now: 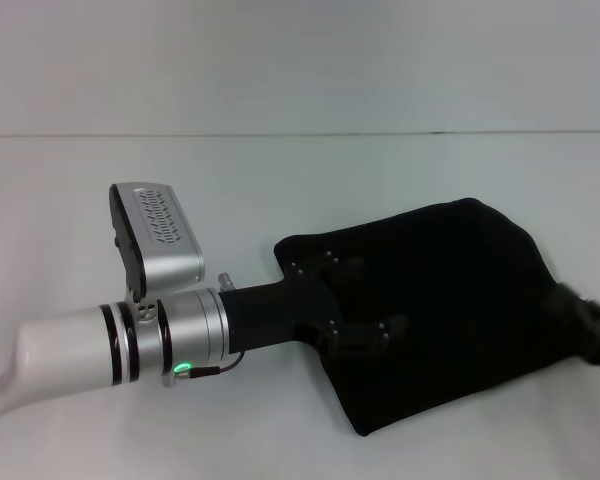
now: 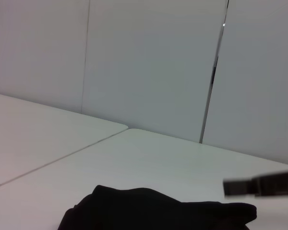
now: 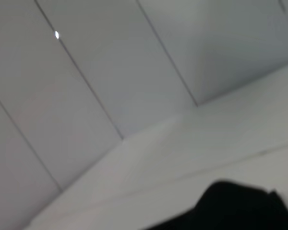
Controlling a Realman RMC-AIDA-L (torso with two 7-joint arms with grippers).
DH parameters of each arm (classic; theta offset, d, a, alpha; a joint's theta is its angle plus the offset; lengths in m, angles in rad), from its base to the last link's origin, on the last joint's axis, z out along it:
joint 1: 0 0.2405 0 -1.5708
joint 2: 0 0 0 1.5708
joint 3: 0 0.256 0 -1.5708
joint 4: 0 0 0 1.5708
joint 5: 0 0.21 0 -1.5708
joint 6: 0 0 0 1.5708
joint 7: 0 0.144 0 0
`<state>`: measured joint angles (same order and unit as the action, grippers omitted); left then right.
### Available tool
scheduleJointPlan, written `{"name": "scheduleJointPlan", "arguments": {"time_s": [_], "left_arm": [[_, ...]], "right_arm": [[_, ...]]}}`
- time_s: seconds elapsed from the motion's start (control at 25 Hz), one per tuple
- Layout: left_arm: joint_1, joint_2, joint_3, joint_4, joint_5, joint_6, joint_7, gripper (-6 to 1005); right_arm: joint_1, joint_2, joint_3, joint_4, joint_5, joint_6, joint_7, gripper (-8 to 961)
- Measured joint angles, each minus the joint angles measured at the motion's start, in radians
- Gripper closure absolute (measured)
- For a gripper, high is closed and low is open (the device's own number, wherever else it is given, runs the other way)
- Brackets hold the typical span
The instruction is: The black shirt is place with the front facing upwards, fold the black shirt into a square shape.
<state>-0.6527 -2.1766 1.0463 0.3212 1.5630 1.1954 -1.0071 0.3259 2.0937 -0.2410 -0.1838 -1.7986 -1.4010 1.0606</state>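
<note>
Reaching in from the near left of the head view, my left claw point(image 1: 365, 300) lies low over the black shirt point(image 1: 450, 310), its dark body running out from the silver wrist ring and the white forearm behind it. Black against black, its fingers blur into the cloth, but they are spread open. A grey camera housing point(image 1: 158, 235) sits on top of that wrist, tilted up and back. The shirt is on the white tabletop point(image 1: 280, 180), gathered into a compact, roughly four-sided bundle right of centre, with one corner pointing toward the near edge and a smaller flap jutting toward my left arm. No lettering or label shows on the side that faces up. At the right edge of the head view my right claw point(image 1: 592, 330) comes in as a dark shape just above the right side of the bundle; its fingers are too blurred for me to say how they stand. From my left wrist the shirt point(image 2: 153, 211) shows as a low dark mound on the tabletop, and my right wrist catches only a dark corner of it point(image 3: 235, 206). Farther off, a seam crosses the tabletop, and grey wall panels point(image 2: 149, 62) stand behind.
</note>
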Motion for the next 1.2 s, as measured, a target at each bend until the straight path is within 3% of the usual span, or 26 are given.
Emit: {"name": "scheduleJointPlan", "arguments": {"time_s": [0.36, 0.56, 0.68, 0.8, 1.04, 1.2], "left_arm": [[0.0, 0.0, -0.003, -0.001, 0.0, 0.0, -0.007, 73], [0.002, 0.0, -0.006, 0.001, 0.0, 0.0, -0.021, 73], [0.005, 0.004, -0.01, 0.014, 0.001, 0.002, -0.067, 73], [0.022, 0.013, -0.018, 0.072, 0.021, 0.007, -0.204, 73], [0.085, 0.025, -0.053, 0.408, 0.267, 0.125, -0.825, 74], [0.071, 0.026, -0.06, 0.533, 0.428, 0.206, -1.159, 74]], "right_arm": [[0.031, 0.004, -0.005, 0.042, -0.036, 0.199, -0.036, 951], [0.027, 0.003, 0.011, 0.042, 0.013, 0.169, -0.07, 950], [0.02, 0.0, 0.016, 0.038, 0.031, 0.082, -0.075, 949], [0.004, -0.003, 0.041, 0.031, 0.074, -0.039, -0.082, 947], [0.004, -0.006, 0.068, -0.033, 0.093, -0.148, -0.089, 948], [0.008, -0.007, 0.092, -0.047, 0.095, -0.169, -0.139, 946]]}}
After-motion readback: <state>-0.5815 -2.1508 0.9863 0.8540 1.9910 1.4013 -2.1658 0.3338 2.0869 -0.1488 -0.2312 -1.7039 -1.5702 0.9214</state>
